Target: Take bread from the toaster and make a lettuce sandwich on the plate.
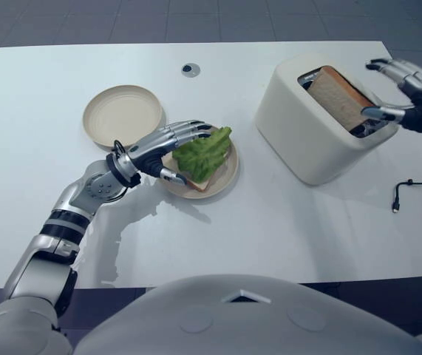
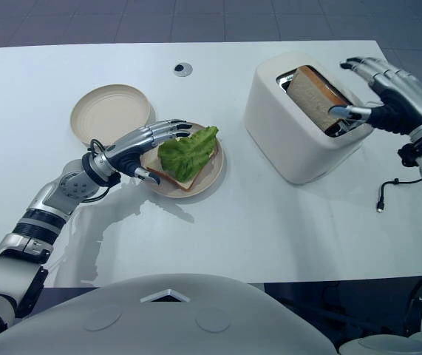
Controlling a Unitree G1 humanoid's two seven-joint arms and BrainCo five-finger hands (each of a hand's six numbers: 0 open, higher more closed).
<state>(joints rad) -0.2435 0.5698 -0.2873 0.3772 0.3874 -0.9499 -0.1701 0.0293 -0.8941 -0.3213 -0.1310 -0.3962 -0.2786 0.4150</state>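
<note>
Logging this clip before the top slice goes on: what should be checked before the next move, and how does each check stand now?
1. Toaster bread reachable: ok. The bread slice stands tilted, partly out of the slot of the toaster.
2. Grasp on it: not ok. The right hand is beside the bread slice, fingers spread, not closed.
3. Base ready: ok. The lettuce lies on the lower slice on the plate.
4. Landing spot free: not ok. The left hand reaches over the plate's rim to the lettuce.
5. Left hand touching the lettuce: cannot tell.
</note>
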